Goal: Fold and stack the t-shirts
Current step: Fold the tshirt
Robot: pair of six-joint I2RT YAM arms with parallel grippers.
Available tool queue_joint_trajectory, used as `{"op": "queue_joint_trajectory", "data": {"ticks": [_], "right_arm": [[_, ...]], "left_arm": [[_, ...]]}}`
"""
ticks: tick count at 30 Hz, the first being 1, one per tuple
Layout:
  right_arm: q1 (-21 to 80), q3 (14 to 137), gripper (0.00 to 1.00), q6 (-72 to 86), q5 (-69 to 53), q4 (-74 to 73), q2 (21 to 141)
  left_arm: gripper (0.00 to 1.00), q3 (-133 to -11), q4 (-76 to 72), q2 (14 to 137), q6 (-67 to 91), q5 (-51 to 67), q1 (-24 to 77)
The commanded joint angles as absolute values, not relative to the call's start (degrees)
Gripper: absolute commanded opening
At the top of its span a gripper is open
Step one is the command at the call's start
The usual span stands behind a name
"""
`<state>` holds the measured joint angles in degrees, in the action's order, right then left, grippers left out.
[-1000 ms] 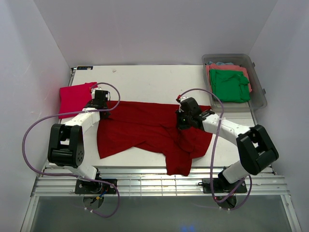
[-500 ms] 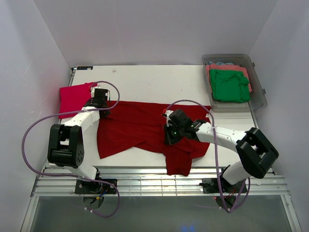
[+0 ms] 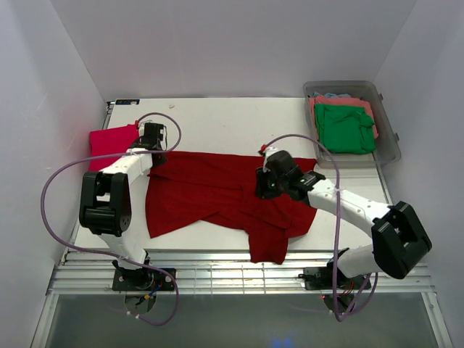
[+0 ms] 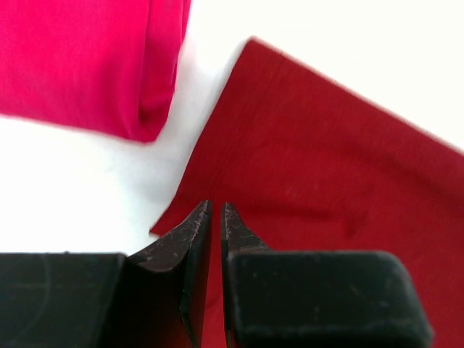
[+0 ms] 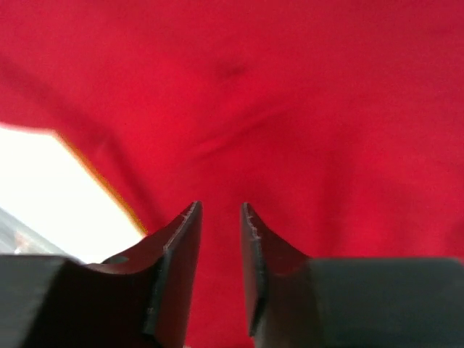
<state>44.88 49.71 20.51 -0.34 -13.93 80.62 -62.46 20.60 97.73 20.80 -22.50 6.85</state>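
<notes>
A dark red t-shirt (image 3: 217, 196) lies spread and partly folded across the table's middle. A brighter pinkish-red t-shirt (image 3: 112, 145) lies folded at the far left. My left gripper (image 3: 154, 148) hovers at the dark red shirt's upper left corner (image 4: 326, 181), beside the pink shirt (image 4: 80, 65). Its jaws (image 4: 215, 206) stand a thin slit apart with nothing between them. My right gripper (image 3: 261, 188) is over the shirt's right half (image 5: 290, 109), open (image 5: 220, 206), with only flat cloth below it. Green (image 3: 344, 127) and coral (image 3: 341, 103) t-shirts lie in the tub.
The clear grey plastic tub (image 3: 388, 123) stands at the back right corner. White walls close in the table on three sides. Bare white tabletop (image 3: 232, 123) shows behind the spread shirt. The shirt's lower flap (image 3: 268, 243) reaches the front edge.
My right gripper has opened and let the cloth go, after swinging left and then back a little. My left gripper has crept slightly toward the back.
</notes>
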Motion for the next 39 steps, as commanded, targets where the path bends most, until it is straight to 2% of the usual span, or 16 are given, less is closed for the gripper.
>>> {"op": "queue_joint_trajectory", "data": {"ticks": [1,6,8,21,33,39], "right_arm": [[34.84,50.02,0.33,18.38,3.96,-15.82,77.61],[25.94,50.8,0.17,13.98,4.92,-15.65,81.11],[23.21,52.11,0.15,12.57,5.27,-14.42,83.83],[16.09,58.18,0.13,8.7,7.03,-9.32,95.88],[14.59,55.72,0.12,9.31,11.25,-13.18,99.66],[13.71,60.54,0.12,9.93,10.29,-16.43,106.69]], "left_arm": [[0.22,-67.23,20.92,99.66,20.65,-23.12,5.63],[0.19,-71.09,21.27,103.7,20.39,-22.24,5.27],[0.18,-71.37,21.8,105.55,20.83,-22.06,5.19],[0.13,-69.08,20.39,107.83,21.8,-20.13,5.19],[0.12,-68.11,23.03,112.5,23.29,-19.95,4.13],[0.12,-69.61,23.64,115.31,23.47,-18.9,0.09]]}}
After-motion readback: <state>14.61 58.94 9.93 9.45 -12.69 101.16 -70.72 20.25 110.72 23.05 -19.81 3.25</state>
